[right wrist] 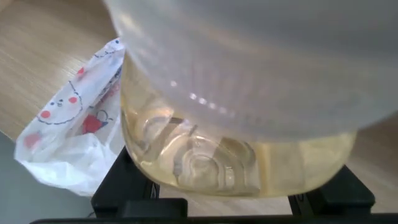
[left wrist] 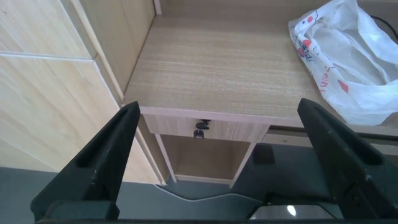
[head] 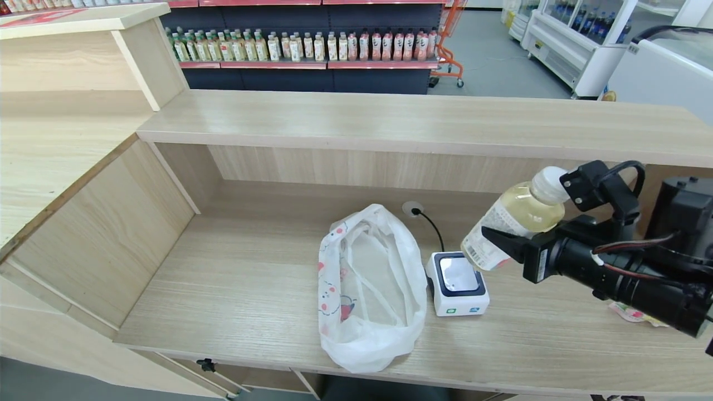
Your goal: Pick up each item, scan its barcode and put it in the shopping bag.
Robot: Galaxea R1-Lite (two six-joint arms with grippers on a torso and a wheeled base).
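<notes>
My right gripper (head: 535, 231) is shut on a clear bottle (head: 515, 220) of pale yellow drink with a white cap, held tilted in the air just right of and above the white barcode scanner (head: 458, 282). The label's barcode faces up toward my head camera. Up close in the right wrist view, the bottle (right wrist: 249, 106) sits between the dark fingers. The white shopping bag (head: 365, 287) with red cartoon prints lies open on the counter, left of the scanner. My left gripper (left wrist: 217, 162) hangs open higher than the counter's front edge, with the shopping bag (left wrist: 348, 56) farther off on the counter.
A black cable (head: 431, 223) runs from the scanner to a hole in the counter. A pink-and-white packet (head: 632, 313) lies on the counter under my right arm. A raised wooden ledge (head: 423, 125) borders the back, and a side panel (head: 100, 239) the left.
</notes>
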